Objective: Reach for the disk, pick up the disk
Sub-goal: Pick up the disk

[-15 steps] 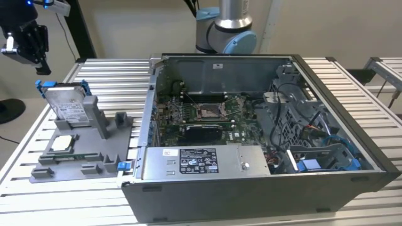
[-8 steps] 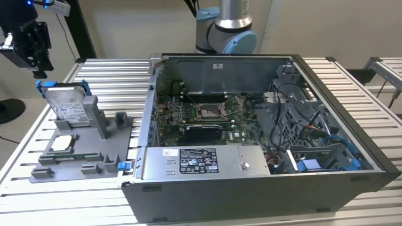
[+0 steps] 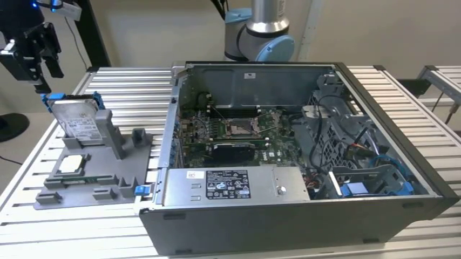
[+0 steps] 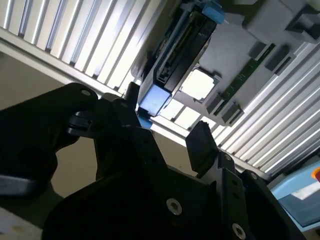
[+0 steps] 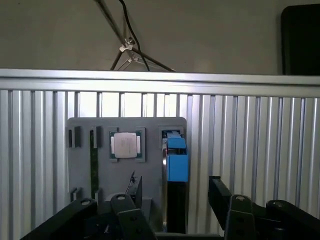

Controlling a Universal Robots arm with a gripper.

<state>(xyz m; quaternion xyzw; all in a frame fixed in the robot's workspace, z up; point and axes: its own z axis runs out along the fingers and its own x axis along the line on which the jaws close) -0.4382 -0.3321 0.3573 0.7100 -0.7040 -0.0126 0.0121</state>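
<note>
The disk stands on edge in the grey holder at the computer case's nine o'clock, untouched, with the gripper hovering at its eleven o'clock, jaws wide: reach unfinished, pickup undone.

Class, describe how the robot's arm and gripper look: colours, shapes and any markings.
The arm is a silver-grey tube with rounded joints capped in light blue. The gripper is black and blocky, with two flat angular fingers fixed by round silver screws.
</note>
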